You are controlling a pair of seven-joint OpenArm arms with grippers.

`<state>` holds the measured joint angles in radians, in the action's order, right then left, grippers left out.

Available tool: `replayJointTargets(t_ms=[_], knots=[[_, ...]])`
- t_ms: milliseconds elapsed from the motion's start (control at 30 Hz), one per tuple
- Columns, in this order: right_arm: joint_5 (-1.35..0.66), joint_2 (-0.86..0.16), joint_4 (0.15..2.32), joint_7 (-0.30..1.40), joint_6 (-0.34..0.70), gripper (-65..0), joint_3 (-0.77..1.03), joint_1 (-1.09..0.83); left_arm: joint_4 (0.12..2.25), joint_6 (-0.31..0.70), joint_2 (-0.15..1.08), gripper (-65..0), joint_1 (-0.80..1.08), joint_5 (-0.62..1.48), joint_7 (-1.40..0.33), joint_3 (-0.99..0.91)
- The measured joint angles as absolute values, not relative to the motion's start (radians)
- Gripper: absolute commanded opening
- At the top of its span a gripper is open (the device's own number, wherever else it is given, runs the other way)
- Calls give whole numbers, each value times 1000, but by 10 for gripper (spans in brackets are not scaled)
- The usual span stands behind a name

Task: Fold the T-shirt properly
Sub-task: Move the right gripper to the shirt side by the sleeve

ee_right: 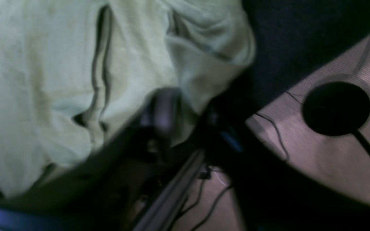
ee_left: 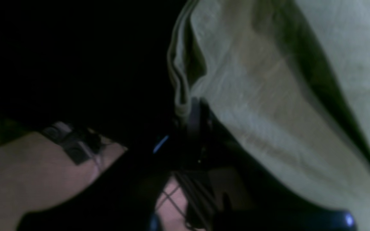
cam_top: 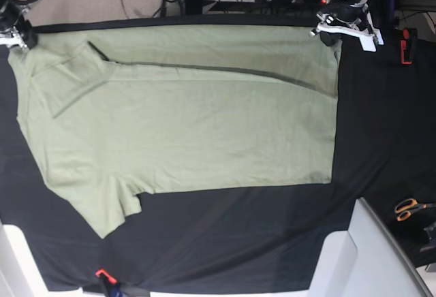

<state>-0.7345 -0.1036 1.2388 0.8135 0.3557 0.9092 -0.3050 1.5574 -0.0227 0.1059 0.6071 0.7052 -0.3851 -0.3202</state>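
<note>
Broadly, going from left to right in the base view, the right gripper [cam_top: 15, 36] sits at the far left corner of the bench [cam_top: 381, 147], its white jaw parts at the shoulder end of the large pale sage-green cotton short-sleeved T-shirt [cam_top: 184, 127]; in the right wrist view that gripper [ee_right: 161, 109] is closed on a bunched fold of the green cloth [ee_right: 43, 80], blurred but clearly pinching it; the T-shirt lies spread flat across the black cloth-covered bench, sleeves and shoulders at the left, hem at the right, with a long strip along its far edge folded over so that a dark crease line runs from near the left sleeve toward the right corner; one short sleeve juts out at the near left; at the far right corner of the hem the left gripper [cam_top: 329, 30] meets the cloth, and in the left wrist view this gripper [ee_left: 193, 112] clamps a rolled edge of the green fabric [ee_left: 268, 96]; well to the right, near the bench's near corner, lie orange-handled scissors [cam_top: 409, 208].
</note>
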Motion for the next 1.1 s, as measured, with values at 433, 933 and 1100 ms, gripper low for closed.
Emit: replayJointTargets(t_ms=[433,933,1100], knots=[[-613,-129,1521,820,338,-101,987,-267,1547,-36,117,0,554,659,-390,-682],[-151,-413,588,331,462,-99,412,347,1689,-25,186,0,585,666,-402,-665],[-23,-411,363,133,469,-98,412,430,1689,-22,184,0,599,662,-397,-666]])
